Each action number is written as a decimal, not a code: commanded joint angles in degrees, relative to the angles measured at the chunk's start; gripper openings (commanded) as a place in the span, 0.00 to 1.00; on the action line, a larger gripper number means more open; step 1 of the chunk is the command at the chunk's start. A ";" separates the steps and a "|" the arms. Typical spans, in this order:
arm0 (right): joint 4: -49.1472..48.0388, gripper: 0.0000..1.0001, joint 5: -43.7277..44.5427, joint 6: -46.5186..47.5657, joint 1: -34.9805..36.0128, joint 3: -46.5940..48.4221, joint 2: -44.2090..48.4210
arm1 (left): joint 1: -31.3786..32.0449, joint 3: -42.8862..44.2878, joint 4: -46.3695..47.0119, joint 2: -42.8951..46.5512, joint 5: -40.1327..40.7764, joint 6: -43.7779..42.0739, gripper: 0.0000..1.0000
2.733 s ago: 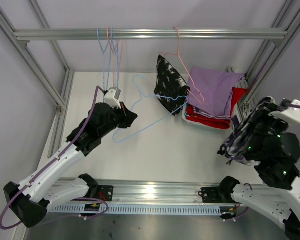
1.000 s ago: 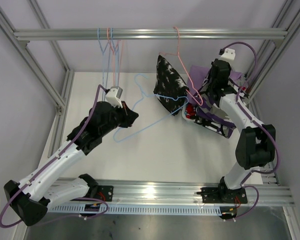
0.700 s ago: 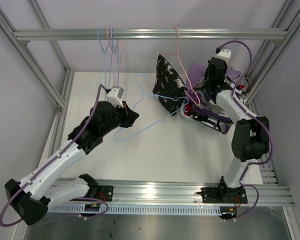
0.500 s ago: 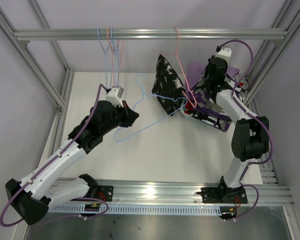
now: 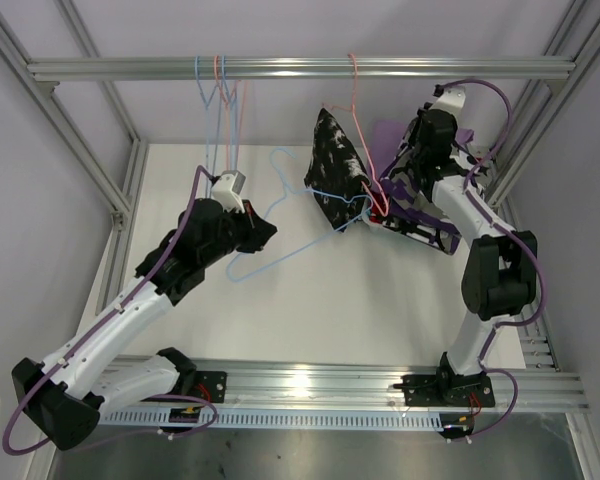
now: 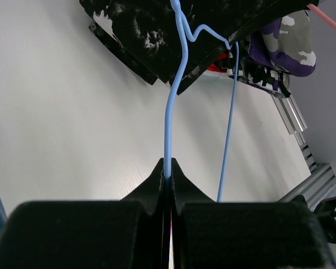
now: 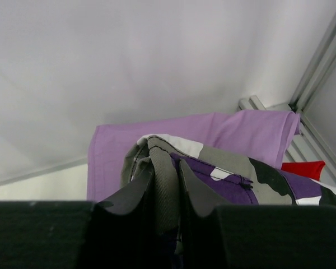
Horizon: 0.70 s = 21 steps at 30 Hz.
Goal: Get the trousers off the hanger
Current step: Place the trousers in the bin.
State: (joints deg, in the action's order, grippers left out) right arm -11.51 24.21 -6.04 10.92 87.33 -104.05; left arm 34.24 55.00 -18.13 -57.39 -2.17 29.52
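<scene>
My left gripper (image 5: 257,233) is shut on the wire of a blue hanger (image 5: 310,232); the left wrist view shows the wire (image 6: 168,134) pinched between the fingers. The black trousers with white blotches (image 5: 335,170) hang on a pink hanger, tilted over the table, and show in the left wrist view (image 6: 157,28). My right gripper (image 5: 408,178) is shut on a fold of the purple-white-black print trousers (image 7: 163,179) above the pile at the back right. The lilac trousers (image 7: 241,134) and red trousers (image 7: 303,168) lie in that pile. The teal trousers are out of view.
The pink hanger (image 5: 365,120) hangs from the top rail (image 5: 300,68) to the left of my right arm. Several empty hangers (image 5: 220,100) hang at the rail's left. Aluminium frame posts (image 5: 540,110) stand close behind the pile.
My right arm has swung from the near right to the pile at the back right, carrying the print trousers, then edged back and up. My left arm has kept holding the blue hanger.
</scene>
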 commanded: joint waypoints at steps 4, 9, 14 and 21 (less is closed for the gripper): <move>-14.33 0.00 -5.65 -3.80 0.16 6.27 -2.65 | -0.93 2.74 2.75 -0.36 -1.87 0.37 0.00; -11.26 0.00 -8.39 -4.68 0.60 8.48 -9.32 | -0.84 2.74 2.66 -0.45 -1.69 0.28 0.00; -7.05 0.73 -11.72 -5.74 0.68 8.12 -12.75 | -0.93 2.74 2.66 -0.53 -2.04 0.28 0.00; -4.41 0.99 -12.60 -5.12 0.60 4.96 -6.18 | -0.84 2.83 2.75 -0.89 -3.10 0.28 0.00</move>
State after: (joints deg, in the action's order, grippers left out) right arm -14.55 12.73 -10.92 11.55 92.09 -116.18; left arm 33.82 55.00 -18.11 -58.15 -3.92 29.54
